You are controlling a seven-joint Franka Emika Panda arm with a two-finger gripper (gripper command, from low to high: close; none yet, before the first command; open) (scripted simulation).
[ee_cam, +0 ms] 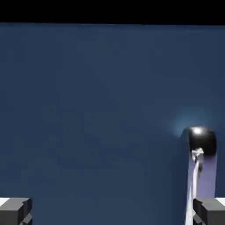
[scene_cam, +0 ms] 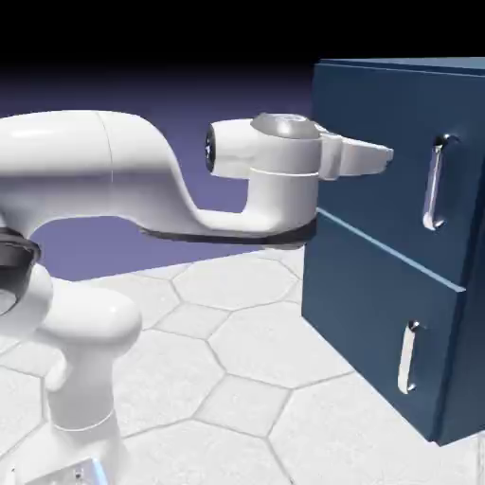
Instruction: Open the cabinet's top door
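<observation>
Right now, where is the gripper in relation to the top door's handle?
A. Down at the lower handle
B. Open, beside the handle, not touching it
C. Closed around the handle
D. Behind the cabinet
B: in the exterior view the gripper stands short of the top door's handle, a gap between them, and the hand view shows the fingertips wide apart.

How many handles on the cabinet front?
2: the top door's handle on the upper panel, and the lower handle beneath it. Other faces are hidden.
</observation>
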